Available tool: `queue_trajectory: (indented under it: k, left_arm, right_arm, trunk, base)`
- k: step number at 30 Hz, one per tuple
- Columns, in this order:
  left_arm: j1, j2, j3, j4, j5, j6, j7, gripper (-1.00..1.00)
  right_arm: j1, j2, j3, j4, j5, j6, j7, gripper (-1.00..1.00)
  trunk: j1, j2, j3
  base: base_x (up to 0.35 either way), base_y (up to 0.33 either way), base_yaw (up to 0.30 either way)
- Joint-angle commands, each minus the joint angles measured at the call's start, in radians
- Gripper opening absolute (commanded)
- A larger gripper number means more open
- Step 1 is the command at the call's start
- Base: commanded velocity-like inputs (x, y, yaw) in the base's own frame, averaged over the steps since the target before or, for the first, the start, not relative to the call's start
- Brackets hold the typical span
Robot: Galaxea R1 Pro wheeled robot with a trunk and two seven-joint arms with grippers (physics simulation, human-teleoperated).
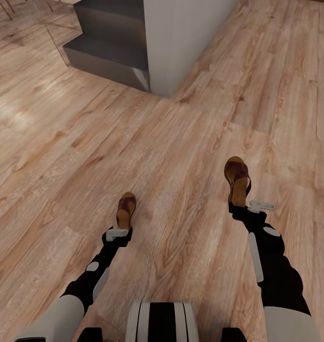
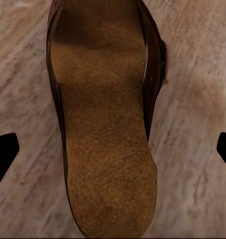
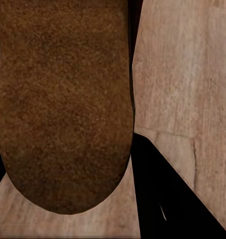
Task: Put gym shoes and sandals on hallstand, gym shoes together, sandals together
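Note:
Two brown sandals show; the gym shoes and the hallstand are out of view. One sandal (image 1: 126, 208) lies on the corridor floor (image 1: 181, 152) ahead of my left arm. My left gripper (image 1: 121, 228) is open around its heel; in the left wrist view the tan sole (image 2: 103, 124) sits between the black fingertips (image 2: 3, 154), apart from both. The other sandal (image 1: 237, 176) looks raised off the floor, with my right gripper (image 1: 239, 205) shut on its heel. In the right wrist view its sole (image 3: 63, 99) is pressed by a dark finger (image 3: 158, 189).
Dark grey steps (image 1: 109, 52) and a pale wall corner (image 1: 181, 42) stand ahead, at the upper middle. Wood plank flooring stretches to the left and right of them. My white and black base (image 1: 162, 320) is at the bottom.

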Motion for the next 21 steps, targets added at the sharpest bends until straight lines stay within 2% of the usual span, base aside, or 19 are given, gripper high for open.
queue_trajectory:
  k: [1, 6, 21]
  left_arm:
    - [0.000, -0.001, 0.005, 0.001, 0.002, -0.002, -0.008, 1.00]
    - [-0.001, -0.001, 0.004, 0.001, 0.002, -0.003, -0.008, 1.00]
    - [0.000, -0.001, 0.004, 0.001, 0.002, -0.003, -0.008, 1.00]
  right_arm:
    - [-0.001, 0.001, -0.001, -0.001, 0.000, 0.006, -0.002, -1.00]
    - [-0.001, 0.000, -0.002, -0.002, 0.000, 0.006, -0.002, -1.00]
    - [-0.001, 0.000, -0.004, -0.002, 0.000, 0.006, -0.002, -1.00]
  trunk:
    - [0.000, -0.001, -0.006]
    - [0.002, -0.002, -0.034]
    - [0.003, -0.002, -0.054]
  base:
    - [0.000, 0.000, 0.000]
    - [0.000, 0.000, 0.000]
    - [0.000, 0.000, 0.000]
